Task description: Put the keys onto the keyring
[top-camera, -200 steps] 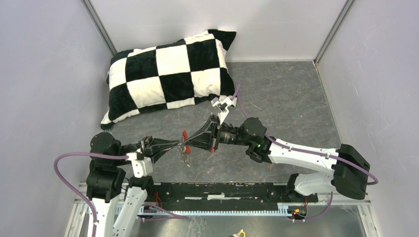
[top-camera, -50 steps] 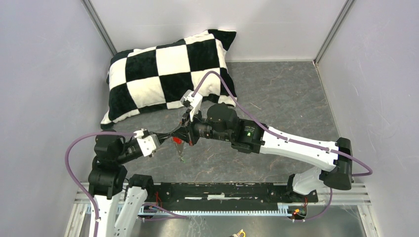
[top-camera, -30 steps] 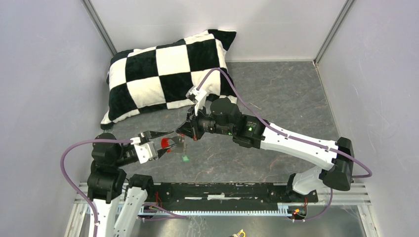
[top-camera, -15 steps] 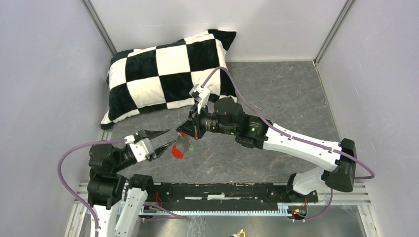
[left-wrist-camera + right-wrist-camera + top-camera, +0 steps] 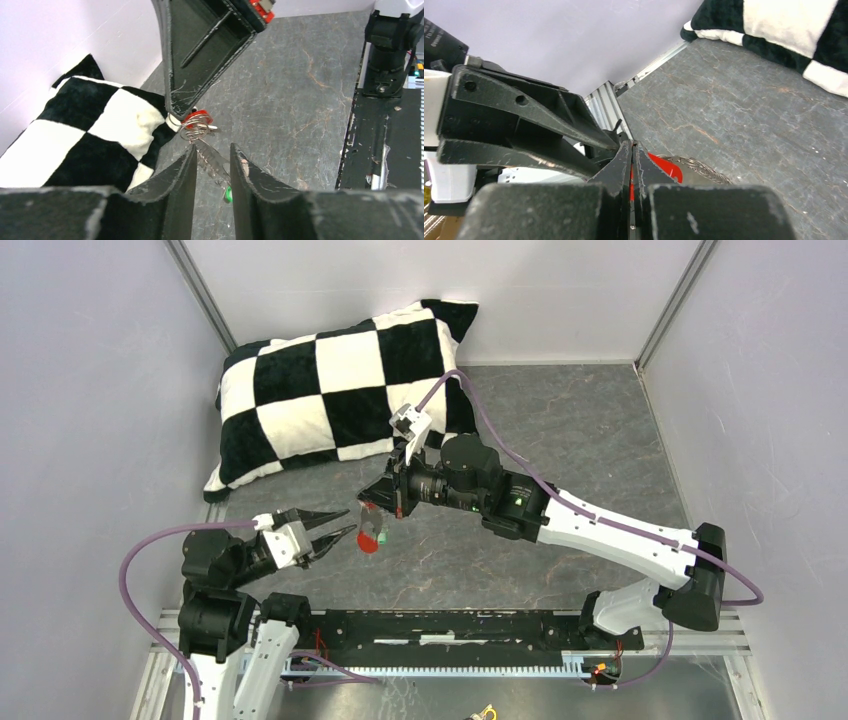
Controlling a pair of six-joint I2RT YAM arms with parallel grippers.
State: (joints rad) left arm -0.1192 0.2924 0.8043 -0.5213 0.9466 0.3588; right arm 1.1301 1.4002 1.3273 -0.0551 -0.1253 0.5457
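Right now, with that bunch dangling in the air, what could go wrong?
The right hand pinches the keyring only at its very tips, above the table; a slip would probably drop it. The left hand is open just short of the dangling green key; closing off-centre might knock it aside or tug the keyring loose.

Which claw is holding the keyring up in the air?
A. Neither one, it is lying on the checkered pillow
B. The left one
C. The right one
C: the right gripper is pinched shut on the keyring, which hangs above the table, while the left gripper stands open just short of the dangling green-headed key.
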